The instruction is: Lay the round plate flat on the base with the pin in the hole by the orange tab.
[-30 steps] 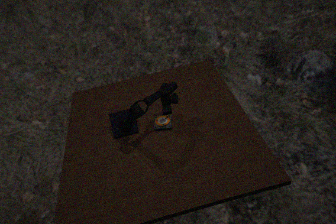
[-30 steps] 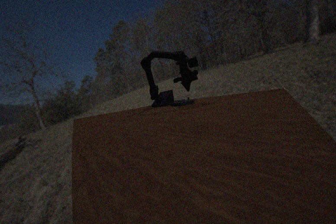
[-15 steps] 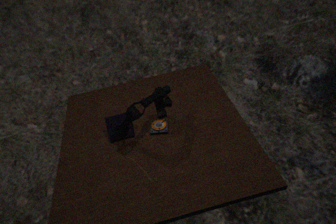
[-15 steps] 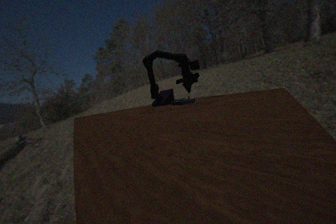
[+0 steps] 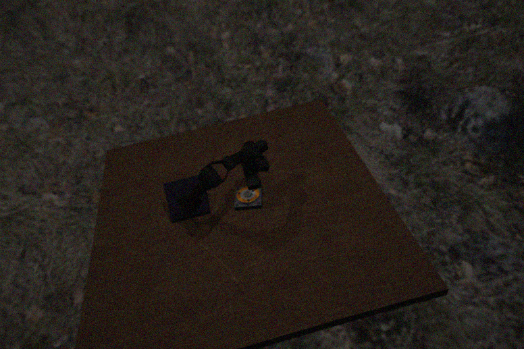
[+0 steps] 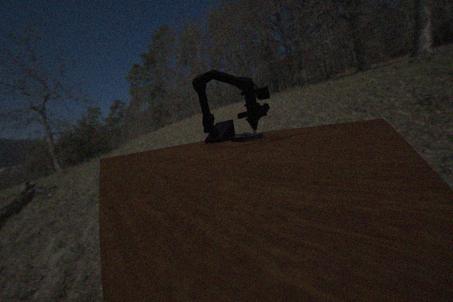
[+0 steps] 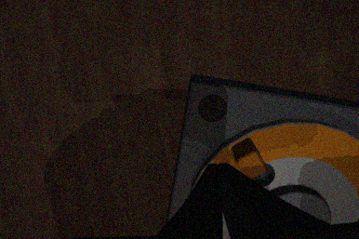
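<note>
The round plate [image 5: 241, 198] [image 7: 288, 139], an orange ring with a pale middle, sits over the grey square base [image 5: 248, 206] [image 7: 274, 99]. The wrist view shows the raised orange tab [image 7: 251, 165] at the plate's left, with a dark round spot [image 7: 268, 174] beside it; I cannot tell whether this is an empty hole or has the pin in it. The grey round centre [image 7: 304, 207] is partly hidden by my fingers. My gripper [image 5: 253, 188] [image 6: 254, 130] [image 7: 218, 172] is shut and empty, pointing down just beside the tab, low over the plate's edge. Contact and the plate's tilt are too dark to tell.
The dark purple block [image 5: 186, 199] [image 6: 225, 128] at the arm's foot stands left of the base. The brown table top [image 5: 296, 260] [image 6: 274, 211] carries both. A dark round mark [image 7: 212, 107] lies at the base's upper-left corner in the wrist view.
</note>
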